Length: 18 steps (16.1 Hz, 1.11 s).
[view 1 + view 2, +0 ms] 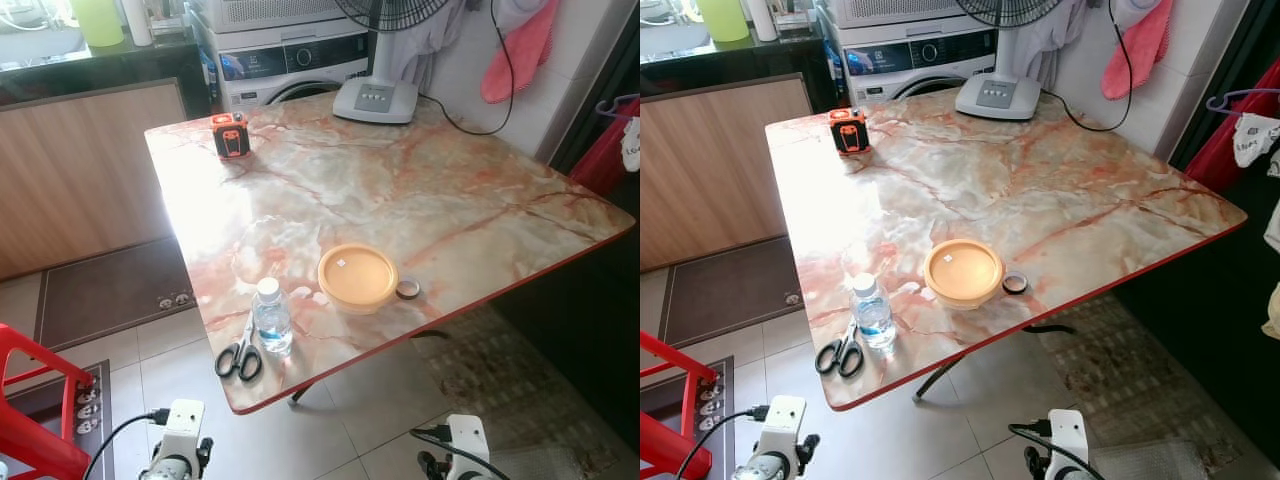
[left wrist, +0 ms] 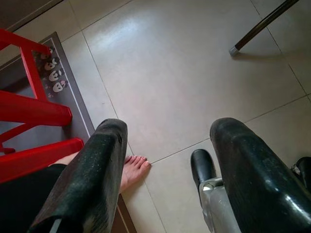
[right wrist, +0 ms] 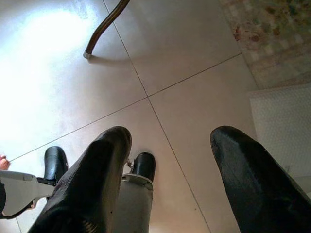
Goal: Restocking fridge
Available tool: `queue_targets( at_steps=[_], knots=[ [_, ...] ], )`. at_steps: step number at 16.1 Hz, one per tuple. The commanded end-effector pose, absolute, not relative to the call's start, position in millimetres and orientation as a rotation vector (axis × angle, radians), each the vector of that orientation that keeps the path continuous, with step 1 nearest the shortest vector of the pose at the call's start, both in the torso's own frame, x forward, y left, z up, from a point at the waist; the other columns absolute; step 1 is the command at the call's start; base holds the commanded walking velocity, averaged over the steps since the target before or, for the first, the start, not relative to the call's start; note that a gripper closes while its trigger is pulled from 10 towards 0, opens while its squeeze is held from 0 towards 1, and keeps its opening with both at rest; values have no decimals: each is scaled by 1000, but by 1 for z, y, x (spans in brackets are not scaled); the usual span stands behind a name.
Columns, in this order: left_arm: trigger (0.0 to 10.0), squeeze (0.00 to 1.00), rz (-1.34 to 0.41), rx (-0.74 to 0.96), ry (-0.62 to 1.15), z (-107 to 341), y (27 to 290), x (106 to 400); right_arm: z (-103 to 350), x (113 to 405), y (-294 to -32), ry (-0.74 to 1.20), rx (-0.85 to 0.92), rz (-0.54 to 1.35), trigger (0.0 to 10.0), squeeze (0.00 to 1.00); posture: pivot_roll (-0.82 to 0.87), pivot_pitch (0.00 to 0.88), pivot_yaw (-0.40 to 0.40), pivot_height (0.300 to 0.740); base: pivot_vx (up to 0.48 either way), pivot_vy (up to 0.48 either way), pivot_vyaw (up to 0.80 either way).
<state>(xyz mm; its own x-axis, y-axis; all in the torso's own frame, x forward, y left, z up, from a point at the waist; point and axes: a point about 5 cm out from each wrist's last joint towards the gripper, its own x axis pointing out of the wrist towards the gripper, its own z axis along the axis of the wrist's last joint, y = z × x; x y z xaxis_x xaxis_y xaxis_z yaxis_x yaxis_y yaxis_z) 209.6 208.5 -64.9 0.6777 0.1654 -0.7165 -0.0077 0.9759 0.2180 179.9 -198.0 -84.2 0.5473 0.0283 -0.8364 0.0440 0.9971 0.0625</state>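
1. The water bottle (image 1: 271,315) and the yellow container (image 1: 357,276) stand near the table (image 1: 480,200) front edge, probably for easy reach.
2. The left gripper (image 2: 165,174) and the right gripper (image 3: 167,179) hang low, spread apart and holding nothing.

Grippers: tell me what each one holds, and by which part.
Nothing is held. The left gripper and right gripper hang open over the floor; the water bottle stands untouched on the table.

Clear water bottle (image 1: 271,316) (white cap), upright near table edge; lidded orange container (image 1: 357,277) beside it
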Motion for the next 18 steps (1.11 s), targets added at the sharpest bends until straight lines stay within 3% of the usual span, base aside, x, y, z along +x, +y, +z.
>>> queue_targets(
  at_steps=[1,10,18],
  knots=[
    [10000,0,90,211,840,-67,209,207,-84,180,-198,993,74,-9,10000,0,-45,0,-23,740,0,0,0],
    [10000,0,124,187,775,-60,209,216,-82,183,-198,956,111,-9,10000,0,-36,13,-31,740,0,0,0],
    [10000,0,169,137,885,-70,218,200,-82,183,-198,956,107,-7,10000,0,-33,16,-37,740,0,0,0]
  ],
)
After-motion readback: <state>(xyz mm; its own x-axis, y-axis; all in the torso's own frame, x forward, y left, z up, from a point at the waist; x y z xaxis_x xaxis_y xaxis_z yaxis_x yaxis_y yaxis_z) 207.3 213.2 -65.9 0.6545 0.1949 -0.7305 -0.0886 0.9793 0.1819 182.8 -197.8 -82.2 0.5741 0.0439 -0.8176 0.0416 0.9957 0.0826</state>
